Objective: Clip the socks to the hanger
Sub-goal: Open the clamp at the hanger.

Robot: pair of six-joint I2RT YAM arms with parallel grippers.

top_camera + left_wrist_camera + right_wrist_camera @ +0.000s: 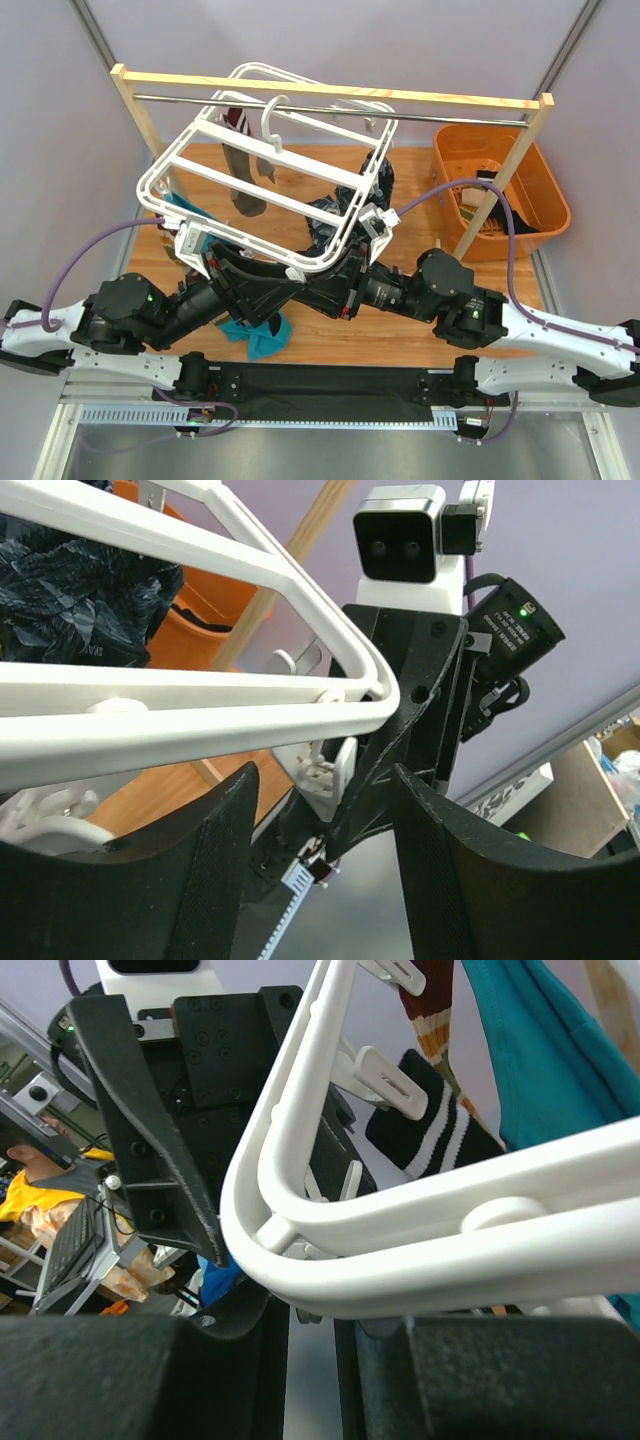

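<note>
The white hanger (260,193) hangs tilted from the rail, and its near corner sits over both grippers. Clipped to it are a teal sock (540,1050), a black sock with white stripes (430,1130) and a beige striped sock (425,1000). A grey-brown sock (245,185) hangs under the frame. Another teal sock (255,335) lies on the table. My left gripper (322,780) is open just below the hanger (200,695), with nothing between its fingers. My right gripper (312,1320) is closed to a narrow gap right under the hanger's rounded corner (500,1220), gripping a small white piece of it.
A wooden rack with a metal rail (330,97) spans the back. An orange basket (495,190) stands at the right behind the right arm. A dark glossy patterned cloth (330,215) hangs under the frame's right side. Both arms cross under the frame's near edge.
</note>
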